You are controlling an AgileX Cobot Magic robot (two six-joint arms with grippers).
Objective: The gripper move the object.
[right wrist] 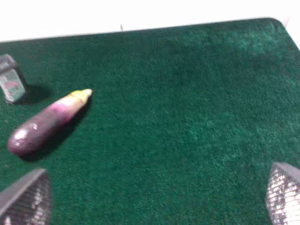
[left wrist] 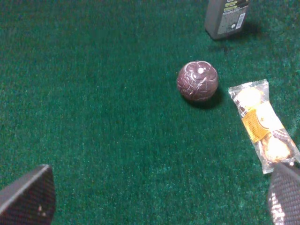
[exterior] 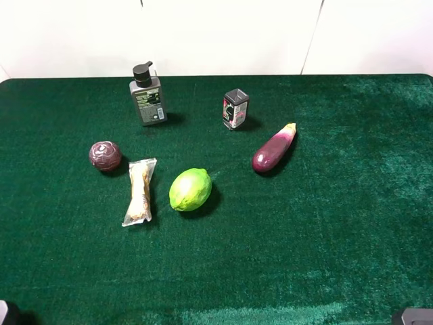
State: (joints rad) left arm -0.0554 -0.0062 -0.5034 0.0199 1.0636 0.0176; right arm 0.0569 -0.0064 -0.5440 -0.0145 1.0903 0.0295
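Packet [exterior: 139,191] between ball [exterior: 105,156] and lime [exterior: 190,189]; eggplant [exterior: 273,149] further right.

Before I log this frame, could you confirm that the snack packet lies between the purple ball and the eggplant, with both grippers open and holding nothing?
Not quite: the packet lies between the purple ball and the lime, as the exterior high view shows; the eggplant is farther right. Both grippers, left and right, are indeed open and empty.

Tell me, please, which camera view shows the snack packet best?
The left wrist view: the snack packet is close, with its contents and crimped ends clear. The exterior high view shows it whole but small; the right wrist view misses it.
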